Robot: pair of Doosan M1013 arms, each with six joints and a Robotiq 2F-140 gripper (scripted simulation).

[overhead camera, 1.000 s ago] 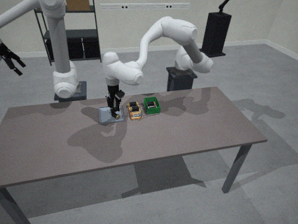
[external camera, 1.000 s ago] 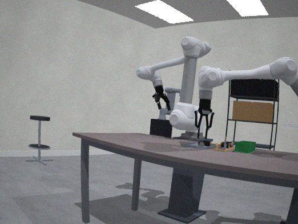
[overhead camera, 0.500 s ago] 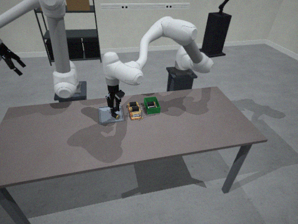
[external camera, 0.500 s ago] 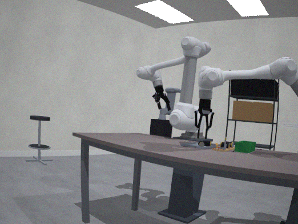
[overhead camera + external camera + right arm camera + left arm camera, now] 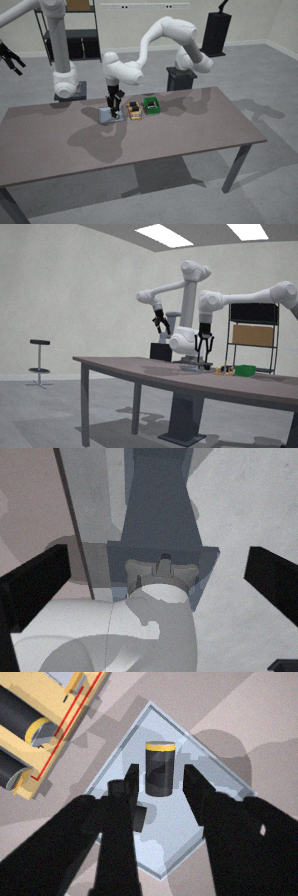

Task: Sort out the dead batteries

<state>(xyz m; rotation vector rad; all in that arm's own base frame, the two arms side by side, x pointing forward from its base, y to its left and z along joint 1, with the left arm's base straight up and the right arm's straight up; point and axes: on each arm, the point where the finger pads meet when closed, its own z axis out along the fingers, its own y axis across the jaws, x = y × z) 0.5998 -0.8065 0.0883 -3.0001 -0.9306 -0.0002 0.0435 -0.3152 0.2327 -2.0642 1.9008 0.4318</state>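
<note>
Left wrist view, what's between the left gripper's (image 5: 115, 110) (image 5: 202, 362) (image 5: 161, 779) fingers?

A dark, yellow-banded battery (image 5: 115, 115) (image 5: 205, 367) (image 5: 160, 769), but unclamped; the fingers stand partly apart, with a gap showing on each side of it.

And what's underneath?

The pale tray (image 5: 104, 115) (image 5: 189, 369) (image 5: 161, 858). Another dark cylinder (image 5: 140, 818) shows there too, partly hidden behind one finger.

Where's the circuit board (image 5: 136, 116) (image 5: 222, 373) (image 5: 64, 713), then?

Just beside the tray, off to the upper left of the fingers in that view. Two batteries lie on it: one (image 5: 133, 103) (image 5: 17, 709), and its neighbour (image 5: 134, 108) (image 5: 11, 768).

The green recycling box (image 5: 153, 111) (image 5: 245, 371)?

Beyond the board from that gripper, upright on the table (image 5: 171, 134) (image 5: 171, 375). Something dark lies inside; I can't count the batteries.

Is the bulb lit?

I can't tell.

And the right gripper (image 5: 23, 70) (image 5: 164, 333) (image 5: 158, 561)?

Wide apart, nothing between its fingers, well away from the tray.
</note>
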